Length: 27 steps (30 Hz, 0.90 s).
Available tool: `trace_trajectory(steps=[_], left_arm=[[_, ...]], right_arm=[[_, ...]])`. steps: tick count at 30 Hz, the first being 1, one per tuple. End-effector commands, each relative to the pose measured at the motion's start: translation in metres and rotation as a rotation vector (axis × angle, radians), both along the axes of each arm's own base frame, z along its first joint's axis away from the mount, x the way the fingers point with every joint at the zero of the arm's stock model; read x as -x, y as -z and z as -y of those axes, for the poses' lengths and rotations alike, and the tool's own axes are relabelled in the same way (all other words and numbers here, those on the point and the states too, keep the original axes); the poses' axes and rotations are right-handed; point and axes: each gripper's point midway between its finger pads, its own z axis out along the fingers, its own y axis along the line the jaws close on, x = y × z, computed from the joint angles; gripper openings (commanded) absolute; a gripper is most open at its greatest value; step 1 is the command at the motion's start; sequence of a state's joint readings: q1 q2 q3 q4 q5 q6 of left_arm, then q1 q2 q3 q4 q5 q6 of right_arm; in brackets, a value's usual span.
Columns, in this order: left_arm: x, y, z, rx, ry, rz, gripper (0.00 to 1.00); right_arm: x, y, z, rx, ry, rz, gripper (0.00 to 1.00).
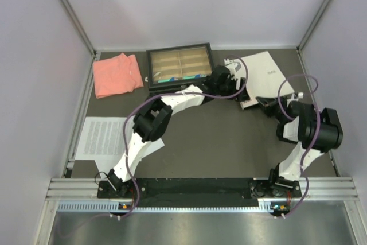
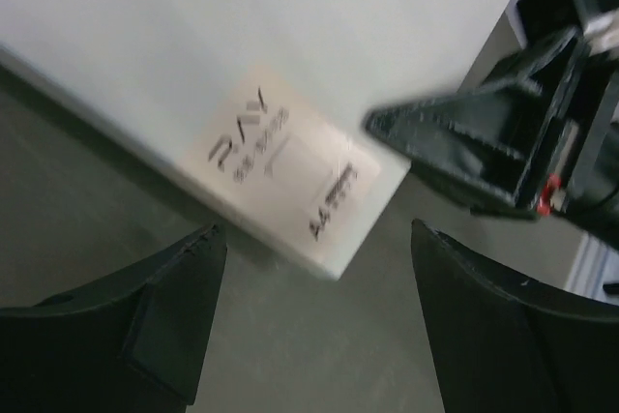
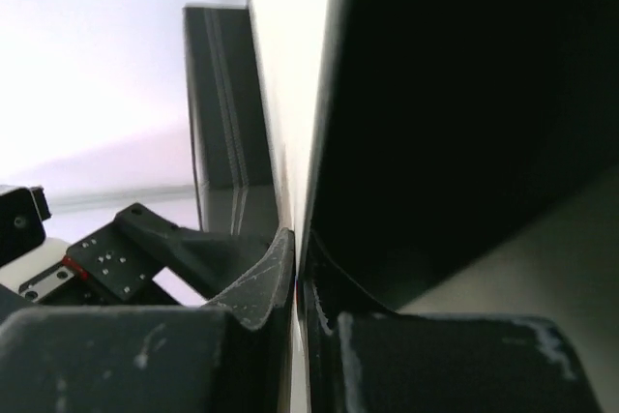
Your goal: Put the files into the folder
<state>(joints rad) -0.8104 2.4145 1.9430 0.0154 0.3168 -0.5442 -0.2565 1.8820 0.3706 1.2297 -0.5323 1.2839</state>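
Observation:
The folder (image 1: 259, 70) lies at the back right, white side up. My right gripper (image 1: 261, 102) is shut on its near edge. In the right wrist view the jaws (image 3: 300, 253) pinch the thin cover, white outside (image 3: 285, 94) on the left and black inside (image 3: 455, 94) on the right. My left gripper (image 1: 230, 81) hovers open by the folder's near left corner. In the left wrist view its fingers (image 2: 174, 311) straddle bare table just short of the labelled corner (image 2: 290, 166), with the right gripper (image 2: 484, 152) beside it. The files (image 1: 104, 137) lie at the left edge, untouched.
A black-framed tray (image 1: 179, 67) with tan compartments stands at the back centre, just left of my left gripper. A folded salmon-pink cloth (image 1: 117, 74) lies at the back left. Grey walls close in the table on three sides.

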Motion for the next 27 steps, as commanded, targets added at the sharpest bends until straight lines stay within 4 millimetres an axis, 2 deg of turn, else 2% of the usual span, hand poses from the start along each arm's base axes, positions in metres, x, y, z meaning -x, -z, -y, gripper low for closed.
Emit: trace_trajectory(steps=[1,2,3,4,5,6,7,8,9,10,11,12,13,14,15,16,17,18,19,21,22,23,24,25,26,27], left_arm=[[0.038,-0.088,-0.034,0.054,0.029,0.046,0.84],[0.044,-0.118,-0.047,0.078,0.001,0.081,0.84],[0.048,-0.121,-0.056,0.074,-0.021,0.076,0.85],[0.058,-0.108,-0.069,0.044,-0.036,0.048,0.85],[0.065,-0.134,-0.081,0.073,-0.058,0.078,0.85],[0.075,-0.123,-0.092,0.056,-0.068,0.043,0.85],[0.08,-0.128,-0.099,0.063,-0.079,0.037,0.85],[0.09,-0.147,-0.109,0.083,-0.088,0.047,0.85],[0.096,-0.142,-0.118,0.068,-0.103,0.024,0.85],[0.102,-0.145,-0.125,0.061,-0.111,0.016,0.85],[0.111,-0.158,-0.137,0.066,-0.128,0.013,0.86],[0.115,-0.154,-0.148,0.046,-0.157,0.0,0.87],[0.121,-0.171,-0.16,0.063,-0.187,0.018,0.88],[0.126,-0.168,-0.17,0.045,-0.223,-0.016,0.89],[0.124,-0.166,-0.183,0.028,-0.285,-0.024,0.91],[0.129,-0.18,-0.193,0.049,-0.315,-0.018,0.93],[0.133,-0.182,-0.2,0.054,-0.347,-0.046,0.94],[0.136,-0.181,-0.208,0.039,-0.373,-0.066,0.98],[0.141,-0.191,-0.215,0.058,-0.386,-0.071,0.98],[0.141,-0.193,-0.231,0.044,-0.453,-0.083,0.98],[0.14,-0.202,-0.241,0.052,-0.494,-0.064,0.98],[0.14,-0.205,-0.247,0.054,-0.519,-0.061,0.98],[0.14,-0.205,-0.253,0.049,-0.539,-0.055,0.98],[0.142,-0.208,-0.261,0.054,-0.561,-0.045,0.98],[0.141,-0.202,-0.268,0.046,-0.596,-0.052,0.98],[0.141,-0.201,-0.273,0.046,-0.612,-0.058,0.98]], right_arm=[[0.01,-0.028,-0.006,0.317,-0.148,0.024,0.0],[0.021,-0.03,-0.003,0.449,-0.164,-0.041,0.0],[0.026,-0.032,0.001,0.514,-0.164,-0.072,0.0],[0.03,-0.037,0.001,0.565,-0.17,-0.083,0.0],[0.04,-0.047,0.002,0.616,-0.176,-0.095,0.0],[0.045,-0.051,0.002,0.63,-0.181,-0.103,0.0],[0.049,-0.059,0.002,0.663,-0.19,-0.098,0.0],[0.052,-0.075,-0.001,0.71,-0.181,-0.067,0.0],[0.07,-0.067,-0.004,0.731,-0.212,-0.141,0.0],[0.073,-0.076,-0.005,0.788,-0.225,-0.128,0.0],[0.08,-0.091,-0.01,0.852,-0.216,-0.098,0.0],[0.097,-0.085,-0.012,0.882,-0.249,-0.158,0.0],[0.1,-0.096,-0.016,0.928,-0.264,-0.137,0.0],[0.108,-0.099,-0.014,0.963,-0.254,-0.147,0.0],[0.122,-0.104,-0.025,0.987,-0.295,-0.134,0.0],[0.129,-0.11,-0.028,1.013,-0.31,-0.116,0.0],[0.134,-0.113,-0.023,1.05,-0.285,-0.125,0.0],[0.144,-0.122,-0.04,1.058,-0.322,-0.062,0.0],[0.148,-0.127,-0.05,1.057,-0.351,-0.024,0.0],[0.156,-0.129,-0.055,1.114,-0.355,-0.049,0.0],[0.167,-0.128,-0.073,1.155,-0.435,-0.042,0.0],[0.166,-0.127,-0.067,1.223,-0.394,-0.07,0.0],[0.167,-0.126,-0.07,1.256,-0.396,-0.076,0.0],[0.174,-0.121,-0.088,1.296,-0.457,-0.058,0.0],[0.175,-0.119,-0.082,1.362,-0.427,-0.083,0.0],[0.178,-0.117,-0.088,1.397,-0.44,-0.08,0.0]])
